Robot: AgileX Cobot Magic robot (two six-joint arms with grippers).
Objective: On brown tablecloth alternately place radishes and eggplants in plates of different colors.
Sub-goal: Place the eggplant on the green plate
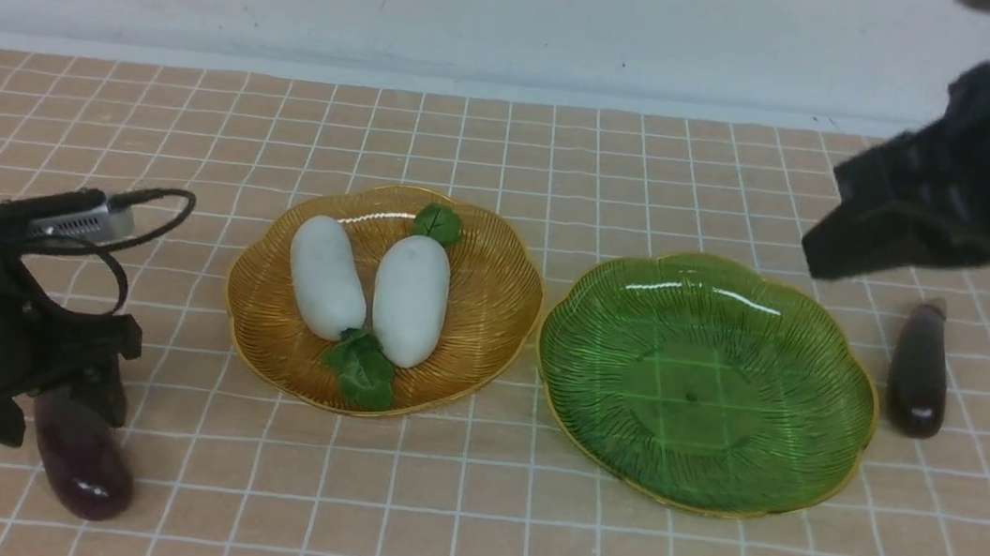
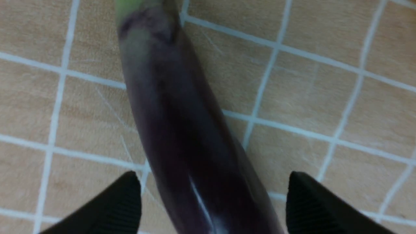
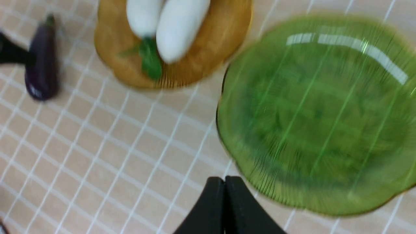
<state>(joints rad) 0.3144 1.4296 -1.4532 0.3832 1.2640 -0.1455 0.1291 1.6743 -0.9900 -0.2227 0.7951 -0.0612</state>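
Observation:
Two white radishes (image 1: 327,276) (image 1: 410,299) lie side by side in the amber plate (image 1: 497,259) on the brown tablecloth (image 1: 465,520). The green plate (image 1: 700,379) to its right holds nothing. One eggplant (image 1: 918,368) lies on the cloth right of the green plate. The other eggplant (image 1: 80,463) lies at the front left. My left gripper (image 1: 40,406) is down over it, open, with a finger on each side (image 2: 213,182) and a gap showing at both. My right gripper (image 1: 824,252) is shut (image 3: 224,185) and empty, raised above the green plate's far right edge.
A white wall runs along the cloth's far edge. The left arm's cable (image 1: 134,215) loops out toward the amber plate. In the right wrist view the green plate (image 3: 318,113), the amber plate (image 3: 227,42) and the left eggplant (image 3: 40,71) all show.

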